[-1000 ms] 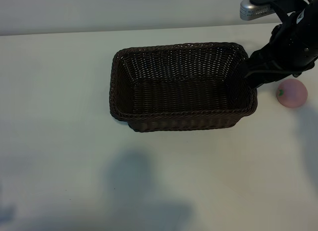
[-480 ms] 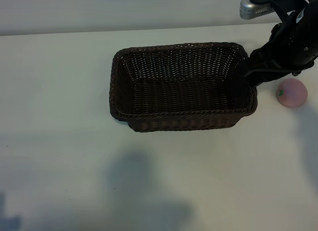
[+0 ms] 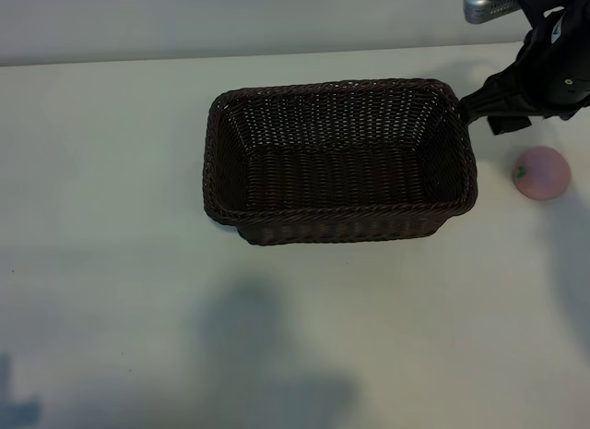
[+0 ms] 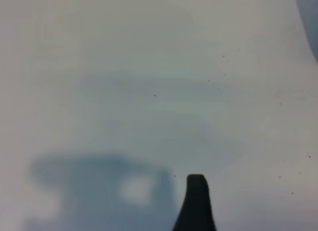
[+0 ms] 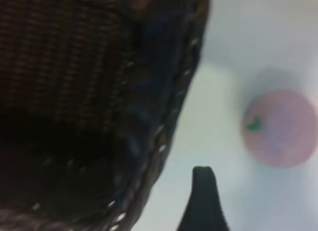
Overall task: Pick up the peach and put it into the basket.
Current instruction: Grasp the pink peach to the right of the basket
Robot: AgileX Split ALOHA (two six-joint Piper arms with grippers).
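The dark-brown woven basket (image 3: 336, 161) stands in the middle of the white table and holds nothing. The pale-pink peach (image 3: 541, 172) with its green mark lies on the table just right of the basket; it also shows in the right wrist view, peach (image 5: 280, 127), beside the basket rim (image 5: 169, 121). My right gripper (image 3: 481, 111) hovers over the basket's far right corner, behind and left of the peach, open and empty. One of its fingertips (image 5: 201, 174) shows above the table between rim and peach. My left gripper's fingertip (image 4: 197, 184) hangs over bare table, open, holding nothing.
The table's far edge (image 3: 277, 58) meets a pale wall behind the basket. A shadow (image 3: 267, 355) lies on the near part of the table. The left arm is outside the exterior view.
The right arm has drawn back and to the right, away from the basket's right end and toward the far right corner. Basket and peach have not moved.
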